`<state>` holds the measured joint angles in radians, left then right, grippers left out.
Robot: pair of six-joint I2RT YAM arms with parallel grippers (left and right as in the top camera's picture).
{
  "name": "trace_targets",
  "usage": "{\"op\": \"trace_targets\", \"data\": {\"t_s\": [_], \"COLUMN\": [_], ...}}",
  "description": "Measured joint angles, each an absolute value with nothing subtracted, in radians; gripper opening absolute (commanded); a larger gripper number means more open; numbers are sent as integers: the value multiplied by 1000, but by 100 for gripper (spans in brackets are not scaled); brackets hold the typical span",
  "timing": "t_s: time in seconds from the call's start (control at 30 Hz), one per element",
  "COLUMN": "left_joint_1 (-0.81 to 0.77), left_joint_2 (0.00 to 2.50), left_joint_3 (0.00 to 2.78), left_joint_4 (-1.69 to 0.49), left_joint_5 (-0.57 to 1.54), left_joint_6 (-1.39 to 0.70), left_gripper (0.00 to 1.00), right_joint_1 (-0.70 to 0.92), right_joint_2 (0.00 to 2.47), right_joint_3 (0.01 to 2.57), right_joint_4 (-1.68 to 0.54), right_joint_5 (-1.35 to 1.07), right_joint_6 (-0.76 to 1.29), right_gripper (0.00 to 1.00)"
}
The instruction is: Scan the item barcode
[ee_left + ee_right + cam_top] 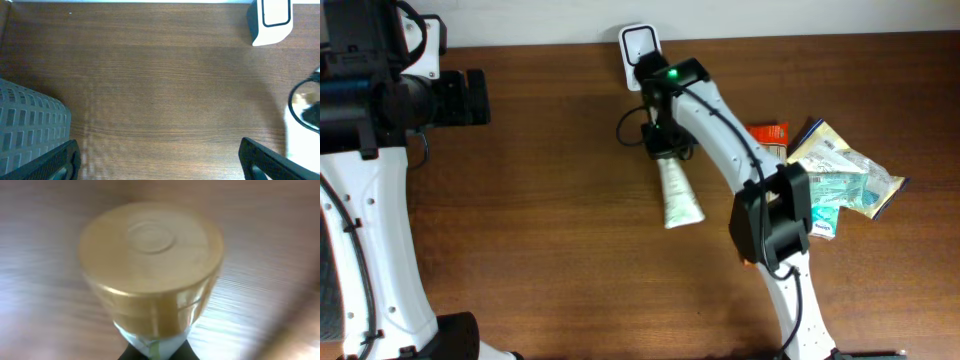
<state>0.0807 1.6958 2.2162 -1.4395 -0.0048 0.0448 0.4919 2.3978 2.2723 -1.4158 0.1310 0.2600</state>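
**A:** Two arms over one brown wooden table (540,250). What lies around the boxy white barcode scanner (639,45) at the back edge?

**B:** Well to the scanner's right and nearer the front sits a heap of crinkly clear and teal plastic packets (845,175). A flat red packet (770,132) lies on the heap's side closest to the scanner. Far to the scanner's left hangs the left gripper (470,97), its black jaws spread wide apart. Its own camera shows a grey mesh panel (30,125), well apart from the scanner on the left.

**A:** Anything in the scanner's way?

**B:** The right arm's black wrist, lit by a small green light (672,72), hangs just in front of it. From above it covers the scanner's lower right corner.

**A:** And the item?

**B:** A white plastic squeeze tube (678,195) with a round gold cap (150,265) is just in front of the scanner, slightly to its right. The cap end points towards the scanner and the flat crimped end away. The right gripper (665,140) is clamped on the tube just under the cap. Whether the tube rests on the wood I cannot tell.

**A:** Its look, close up?

**B:** Blurred. The cap is shiny with a raised ring on top, and a strip of white body with a green mark shows beneath. I cannot tell where the barcode is.
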Motion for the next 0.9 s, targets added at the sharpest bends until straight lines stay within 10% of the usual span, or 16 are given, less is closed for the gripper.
{"op": "trace_targets", "data": {"t_s": [0.37, 0.63, 0.9], "left_joint_1": [81, 81, 81], "left_joint_2": [1696, 1696, 1696], "left_joint_3": [2216, 2216, 2216], "left_joint_4": [-1439, -1439, -1439], "left_joint_5": [-5, -5, -5], "left_joint_6": [45, 45, 45], "left_gripper": [99, 99, 99], "right_joint_1": [662, 751, 811], "right_joint_2": [2569, 2574, 2571], "right_joint_3": [2272, 2273, 2333], "right_joint_4": [-1437, -1414, -1411], "right_joint_5": [682, 564, 195], "right_joint_6": [324, 330, 154], "right_gripper": [17, 66, 68]}}
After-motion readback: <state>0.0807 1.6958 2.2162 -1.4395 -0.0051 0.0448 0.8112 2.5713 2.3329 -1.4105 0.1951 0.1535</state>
